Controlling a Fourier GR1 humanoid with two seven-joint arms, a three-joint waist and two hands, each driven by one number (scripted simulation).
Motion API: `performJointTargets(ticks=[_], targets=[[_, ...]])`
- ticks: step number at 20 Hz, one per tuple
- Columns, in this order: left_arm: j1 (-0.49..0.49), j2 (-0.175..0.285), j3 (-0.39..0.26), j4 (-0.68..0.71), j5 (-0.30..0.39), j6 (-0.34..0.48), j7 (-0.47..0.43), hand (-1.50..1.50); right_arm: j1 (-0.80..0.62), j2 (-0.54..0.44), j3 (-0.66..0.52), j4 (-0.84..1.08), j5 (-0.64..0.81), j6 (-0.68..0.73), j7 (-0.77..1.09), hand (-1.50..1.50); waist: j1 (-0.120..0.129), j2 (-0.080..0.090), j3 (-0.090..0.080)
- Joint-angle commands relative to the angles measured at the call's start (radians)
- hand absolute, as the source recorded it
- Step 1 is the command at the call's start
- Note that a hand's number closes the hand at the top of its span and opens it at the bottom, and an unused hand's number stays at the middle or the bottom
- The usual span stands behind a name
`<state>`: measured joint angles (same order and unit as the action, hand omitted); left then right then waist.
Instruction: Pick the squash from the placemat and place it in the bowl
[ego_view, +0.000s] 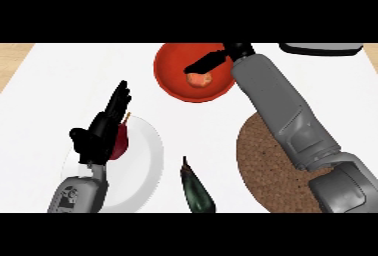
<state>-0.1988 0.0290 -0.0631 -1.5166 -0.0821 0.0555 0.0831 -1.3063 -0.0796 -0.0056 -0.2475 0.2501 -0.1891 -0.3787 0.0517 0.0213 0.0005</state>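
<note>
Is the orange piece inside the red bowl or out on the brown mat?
Inside. The orange squash sits within the red bowl, inside its rim, just below the right hand, away from the placemat.

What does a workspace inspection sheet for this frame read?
Surface: white counter.
Job's things: squash lies in red bowl; brown placemat shows nothing on its visible part.
Clutter: white plate with red item; dark green vegetable.
Hands: right hand open over bowl; left hand open, resting above plate.
Cables: nothing seen.
Surroundings: wooden strip far left; grey object far right.
</note>
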Motion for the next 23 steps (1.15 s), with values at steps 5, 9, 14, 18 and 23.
performJointTargets(ticks=[5,9,14,18,23], targets=[[0.011,0.018,0.014,-0.058,0.022,-0.017,0.05,0.0,-0.008,-0.107,-0.127,0.024,-0.113,0.158,0.001,-1.5,-0.014,-0.009,0.0],[0.077,-0.01,-0.025,-0.069,-0.015,0.01,0.007,0.0,0.036,-0.146,-0.171,0.035,-0.157,0.258,-0.034,-1.5,-0.016,-0.01,0.0],[0.04,-0.011,0.003,0.016,-0.009,0.01,-0.02,0.0,0.078,-0.219,-0.17,0.031,-0.158,0.421,-0.088,-1.5,-0.022,-0.007,0.0],[0.063,-0.021,-0.019,-0.022,-0.021,0.015,-0.017,0.0,0.105,-0.201,-0.17,0.024,-0.157,0.455,-0.103,-1.5,-0.021,-0.01,0.0],[0.047,0.003,0.019,-0.017,0.001,-0.001,-0.017,0.0,0.171,-0.2,-0.15,-0.032,-0.14,0.487,-0.124,-1.5,-0.035,-0.016,0.0]])
